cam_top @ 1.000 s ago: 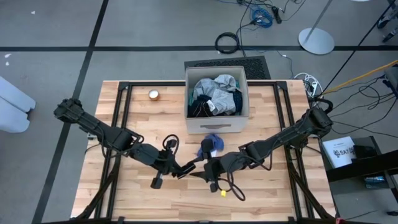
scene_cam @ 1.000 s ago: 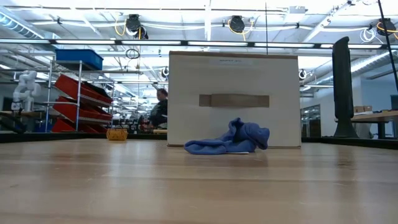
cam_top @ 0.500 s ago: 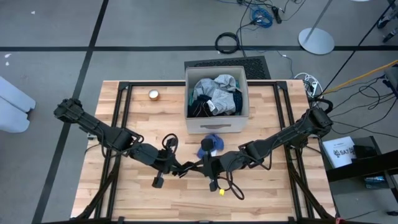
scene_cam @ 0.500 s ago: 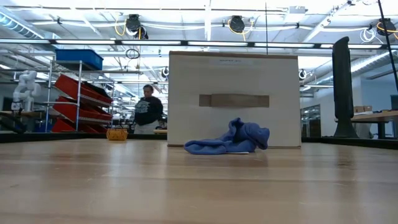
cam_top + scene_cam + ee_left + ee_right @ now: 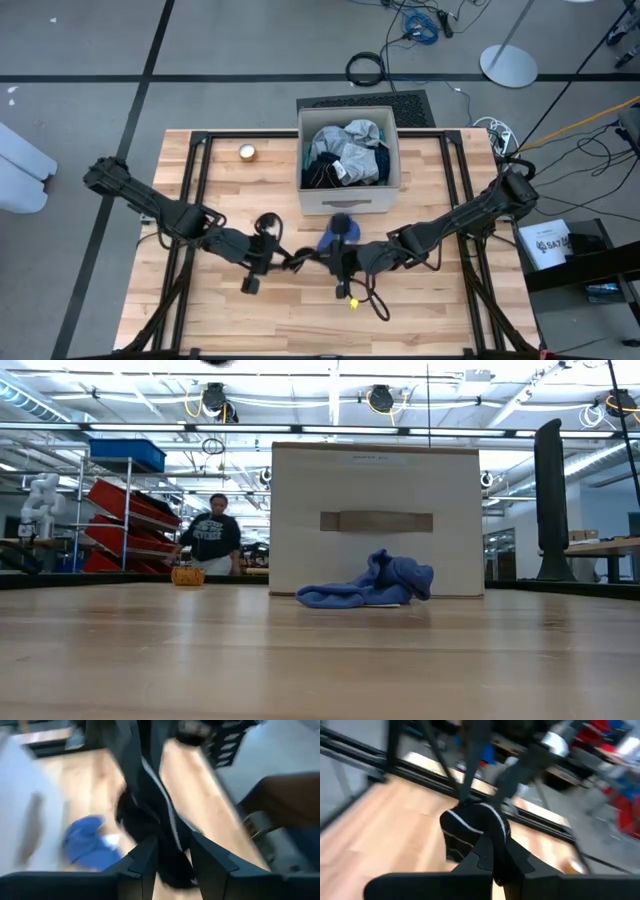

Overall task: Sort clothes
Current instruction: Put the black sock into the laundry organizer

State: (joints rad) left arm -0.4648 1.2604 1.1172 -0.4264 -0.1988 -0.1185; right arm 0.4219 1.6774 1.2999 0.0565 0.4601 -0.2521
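High view: only the right gripper (image 5: pixel 330 259) is pinching one black sock (image 5: pixel 150 820) above the worktop's (image 5: pixel 230 200) middle, the blue garment (image 5: pixel 336 237) lying against the clothes-filled box (image 5: pixel 348 200).

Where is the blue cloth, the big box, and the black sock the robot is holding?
blue cloth (image 5: pixel 372 588), low view, middle of the crumpled heap.
box (image 5: pixel 300 510), low view, bare front wall.
black sock (image 5: pixel 470 827), right wrist view, its white-striped body.
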